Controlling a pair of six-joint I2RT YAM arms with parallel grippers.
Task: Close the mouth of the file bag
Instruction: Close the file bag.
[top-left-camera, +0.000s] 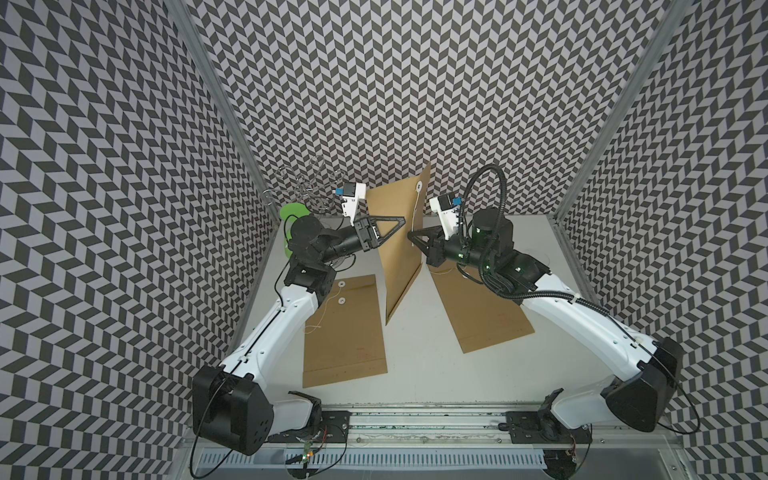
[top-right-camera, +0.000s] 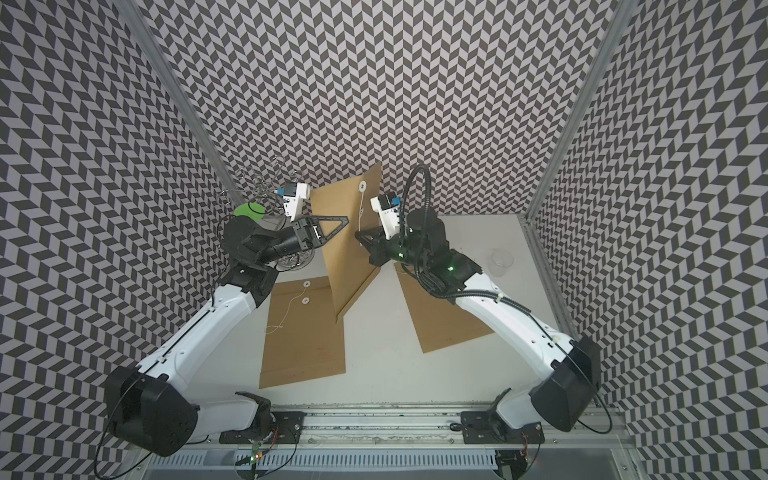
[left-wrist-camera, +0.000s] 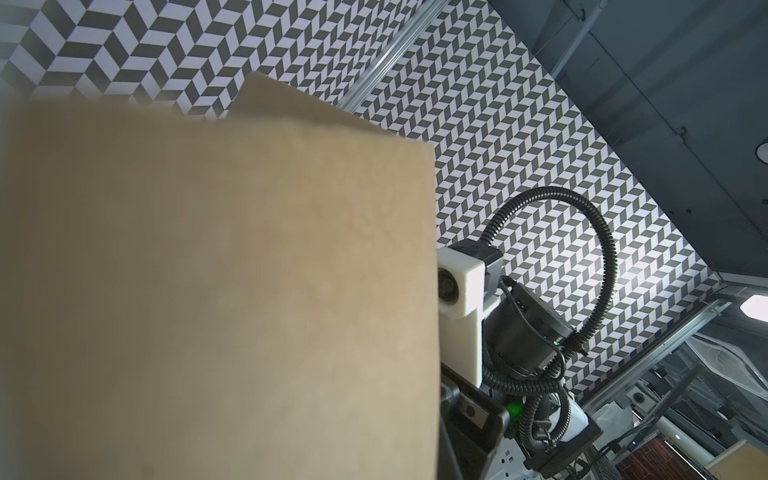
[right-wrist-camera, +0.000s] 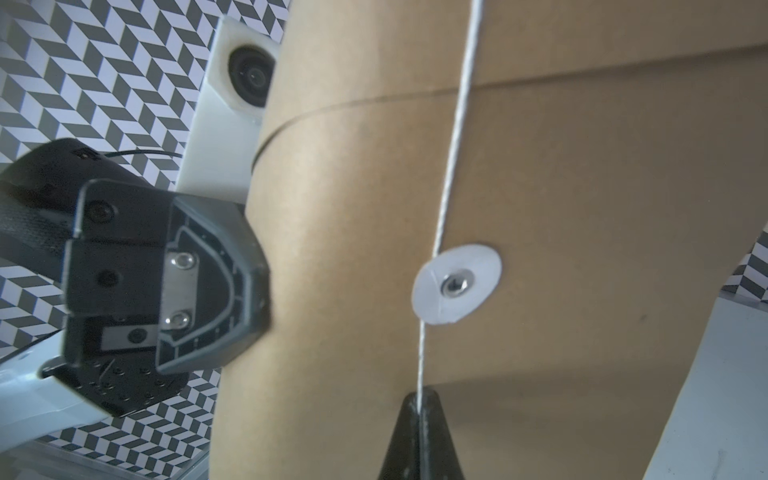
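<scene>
Nearest, at 6 o'clock: mounting rail, with the table bare just beyond it and up the middle. At 8 o'clock lies a flat file bag, its right edge just beside the lower corner of the upright file bag at centre. My left gripper is clenched on that bag's edge. Its string runs straight past the disc into my right gripper, pinched tight. At 4 o'clock a second flat bag lies partly under my right arm.

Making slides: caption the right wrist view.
Right gripper pinches the white string beside the disc on the file bag; left gripper holds its edge.
</scene>
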